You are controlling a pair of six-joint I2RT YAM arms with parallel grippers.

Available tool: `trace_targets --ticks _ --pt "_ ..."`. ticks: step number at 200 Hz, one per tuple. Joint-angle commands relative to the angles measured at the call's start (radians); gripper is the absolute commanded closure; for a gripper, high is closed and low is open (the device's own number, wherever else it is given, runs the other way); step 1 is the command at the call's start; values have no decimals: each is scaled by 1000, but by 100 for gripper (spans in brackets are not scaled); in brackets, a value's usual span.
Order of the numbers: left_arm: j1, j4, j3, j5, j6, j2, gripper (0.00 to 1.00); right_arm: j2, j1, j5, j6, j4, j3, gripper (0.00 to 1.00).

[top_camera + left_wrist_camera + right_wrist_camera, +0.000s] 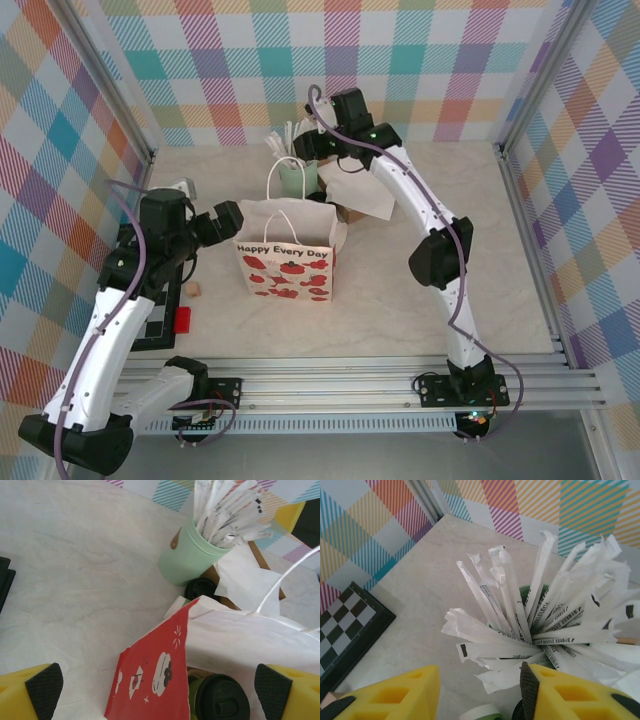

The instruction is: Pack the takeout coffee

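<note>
Left wrist view looks down at a slant on the takeout coffee (222, 702): one cup, standing upright, its long axis vertical and its round black lid facing up. It sits low in the mouth of the one paper bag (240, 640), between the bag's red side panel and its white wall. The left pincer (157, 680) is spread wide above it, its black pads (45, 690) far out on either side, holding nothing. Seen from above, it hangs at the bag's upper left edge. The right pincer (479, 672) is over the one pale green cup (187, 557), jaws part-way apart beside the bunch of wrapped sticks (520, 620), none clamped that I can see. On the bench (380, 320) lie one chessboard (350, 630), one red block (182, 319) and one small wooden block (193, 290).
</note>
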Motion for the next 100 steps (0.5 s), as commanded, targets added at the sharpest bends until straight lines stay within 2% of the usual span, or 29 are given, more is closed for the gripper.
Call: trace_targets --ticks 1,42,78,100 --pt "15 39 18 -44 -42 -7 0 48 -4 -47 -102 -90 66 51" --pt "14 43 13 61 -34 38 0 68 -4 -55 -129 -93 77 53" --pt "15 67 -7 96 -34 63 0 89 -3 -55 -130 -100 99 62" --pt "16 71 -14 96 -29 70 0 107 -1 -53 -128 -98 115 63"
